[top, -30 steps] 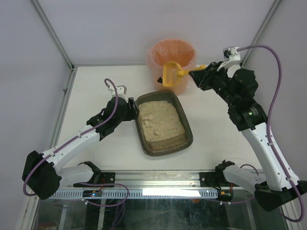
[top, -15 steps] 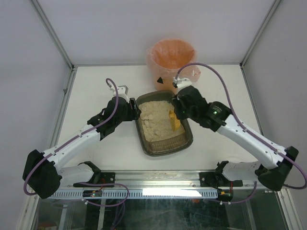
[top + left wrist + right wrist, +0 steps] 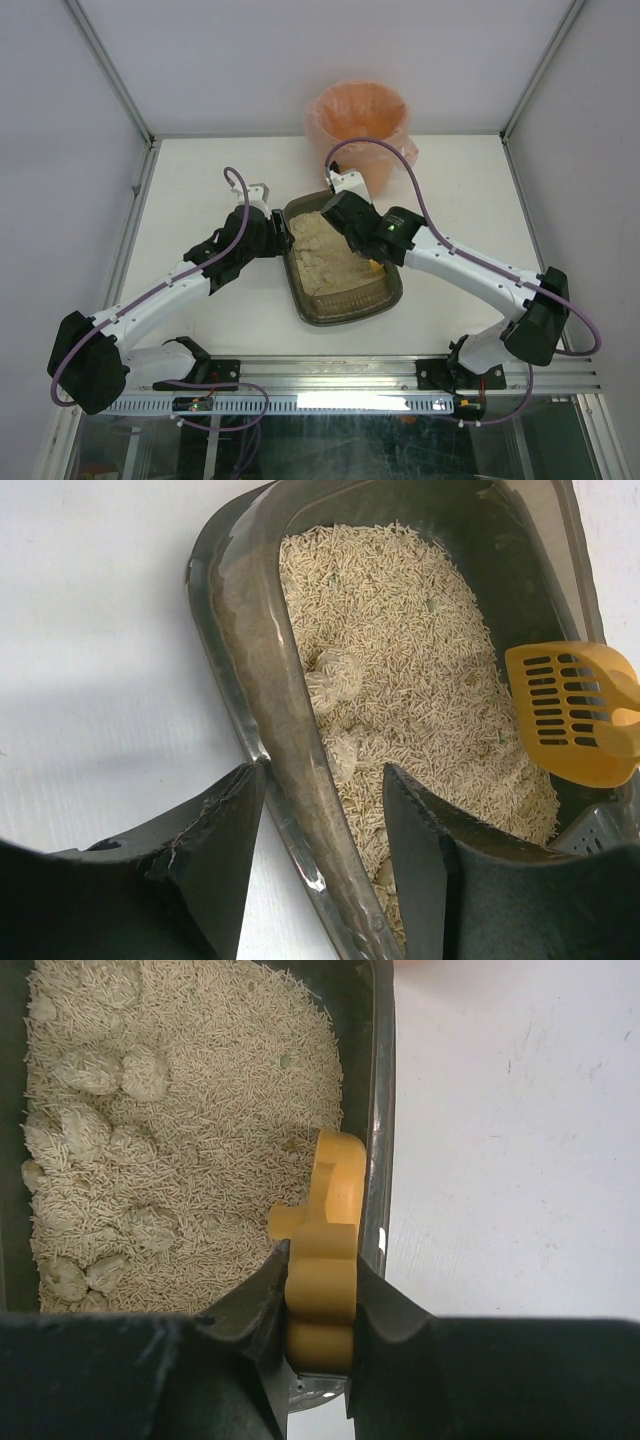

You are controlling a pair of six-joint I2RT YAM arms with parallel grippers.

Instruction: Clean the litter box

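The litter box (image 3: 345, 312) is a dark tray of beige litter at the table's middle. My left gripper (image 3: 283, 238) straddles its left rim (image 3: 235, 630), one finger outside and one inside over the litter, jaws apart around the wall (image 3: 322, 780). My right gripper (image 3: 362, 248) is shut on the handle of the yellow slotted scoop (image 3: 330, 1230). It holds the scoop low inside the box along the right wall (image 3: 378, 1080). The scoop's slotted blade (image 3: 575, 725) shows in the left wrist view. Several pale clumps (image 3: 90, 1070) lie in the litter on the left side.
The orange-pink bag-lined bucket (image 3: 358, 120) stands just behind the litter box at the table's back edge. Metal frame posts rise at both back corners. White tabletop (image 3: 520, 1160) lies to the right of the box.
My right arm swung down from over the bucket with the scoop into the litter box, then reached further across it. My left gripper stayed at the left rim.
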